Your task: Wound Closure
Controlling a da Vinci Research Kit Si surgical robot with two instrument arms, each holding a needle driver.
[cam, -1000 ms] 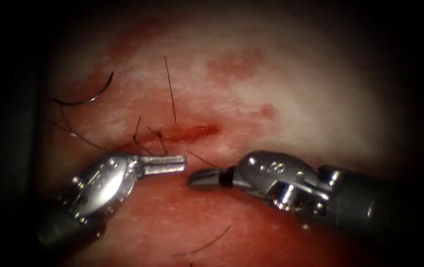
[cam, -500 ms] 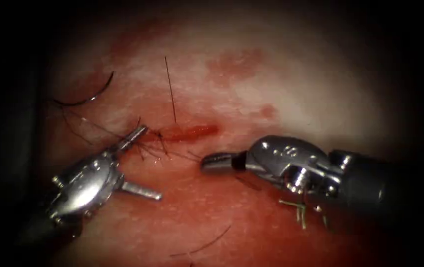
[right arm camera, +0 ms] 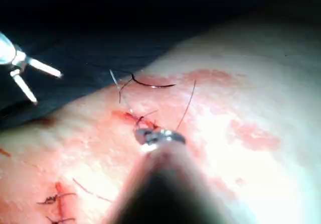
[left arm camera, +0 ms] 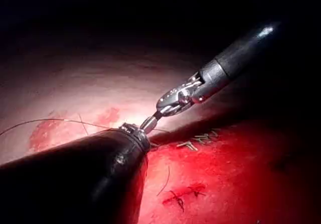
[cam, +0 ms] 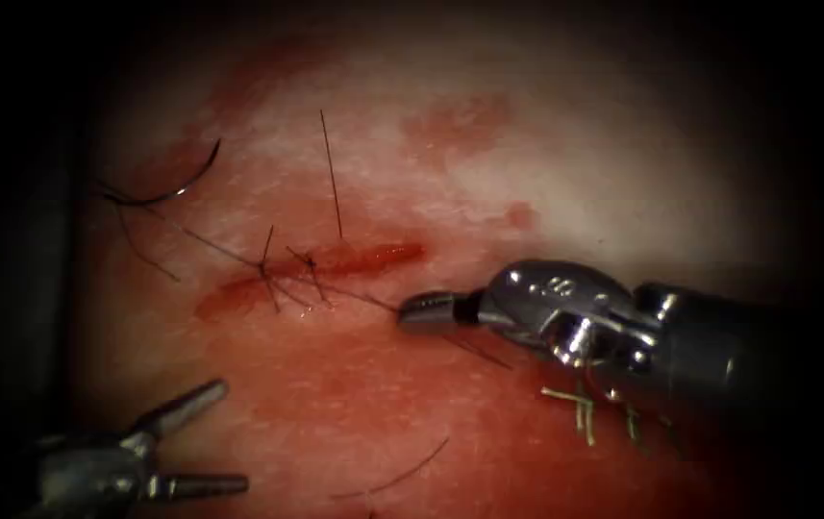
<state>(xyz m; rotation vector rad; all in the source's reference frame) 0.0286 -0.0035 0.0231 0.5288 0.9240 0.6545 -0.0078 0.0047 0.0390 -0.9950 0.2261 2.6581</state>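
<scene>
Two things have changed in the last second. My left pincer (cam: 195,437), which was lying shut just below the knot, has let go and backed off to the lower left corner of the tissue (cam: 623,192); it now sits well apart from the cut (cam: 335,264) with its jaws spread wide and nothing between them. My right pincer (cam: 426,312) has crept up and a little to the right, and its jaws are closed on the thread (cam: 354,296) just right of the knot (cam: 267,274). That strand now runs in a straight line from the jaws, through the knot, up to the left toward the needle, so I judge it is under some tension.

The curved needle (cam: 176,187) lies loose on the tissue near its upper left edge, left of the cut, held by neither tool and not in the tissue. A long cut end of thread (cam: 333,173) stands up from the cut's middle, and short ends bristle around the knot.

I read this as the throw being seated with one tool alone holding thread; the right half of the cut is still open and red.

The right shaft comes in from the right edge, nearly level, wrist straight, tip pointing left at the cut. The left tool points right, well short of the work.
</scene>
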